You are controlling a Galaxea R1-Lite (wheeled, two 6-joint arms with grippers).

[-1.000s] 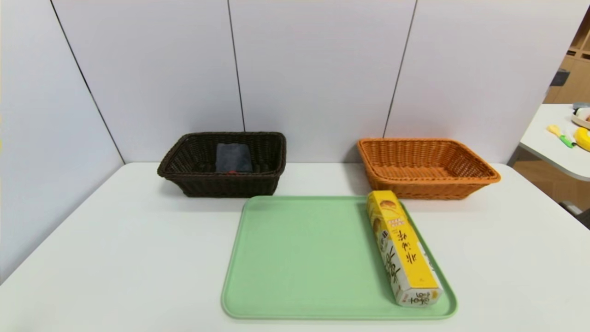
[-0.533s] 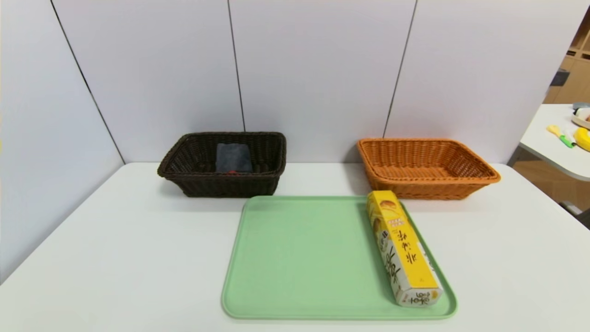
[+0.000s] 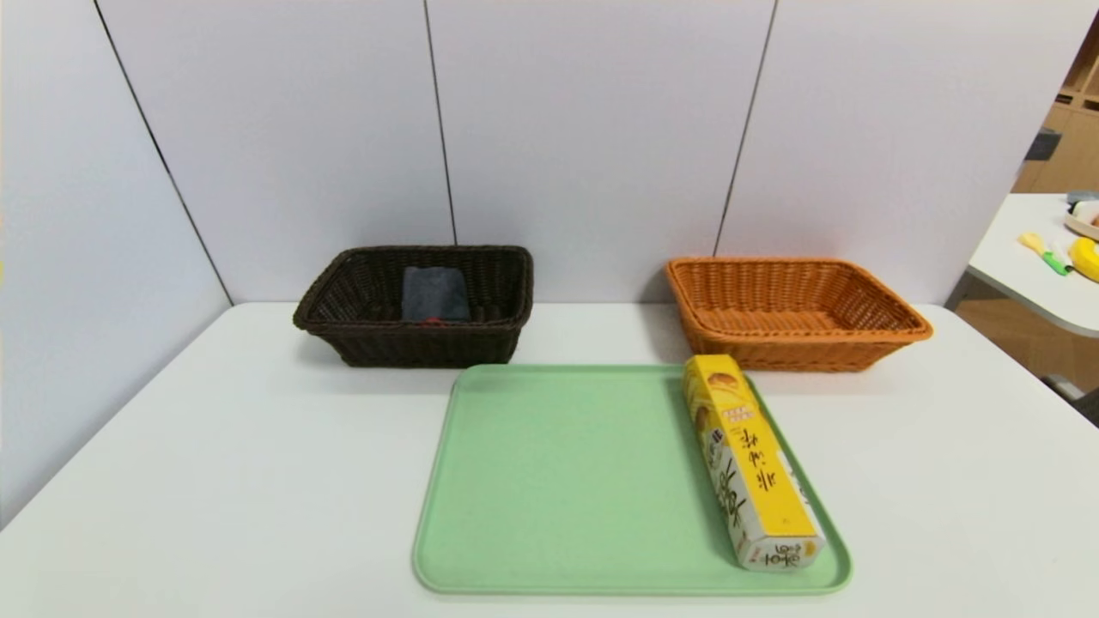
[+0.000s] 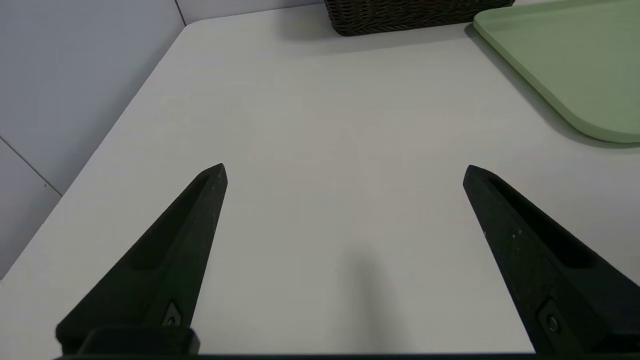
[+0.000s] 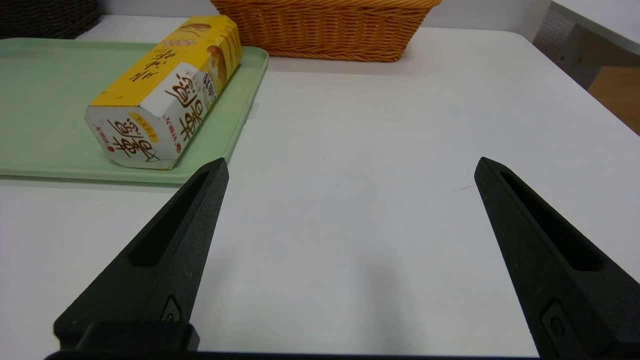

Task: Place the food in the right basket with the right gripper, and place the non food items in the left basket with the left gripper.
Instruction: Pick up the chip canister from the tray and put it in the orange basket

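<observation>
Green tray (head view): pale green tray lies flat at the middle of the white surface, in front of both baskets.
Food (head view): long yellow carton lies on its side along the tray's right edge, far end pointing toward the orange basket.
Right basket (head view): orange-tan wicker, at the back right against the wall panels, nothing seen inside.
Left basket (head view): dark brown wicker, back left; the folded grey-blue cloth lies inside, with a sliver of red at its near edge, too small to identify.
Arms (head view): neither arm shows.
Left gripper (left wrist view): left gripper is low over bare surface, well short of the dark basket and to the side of the tray corner; jaws spread wide, holding nothing.
Right gripper (right wrist view): right gripper is low over bare surface just beside the tray; the carton's white end is near one jaw, not touching; orange basket lies beyond. Jaws spread wide, holding nothing.
</observation>
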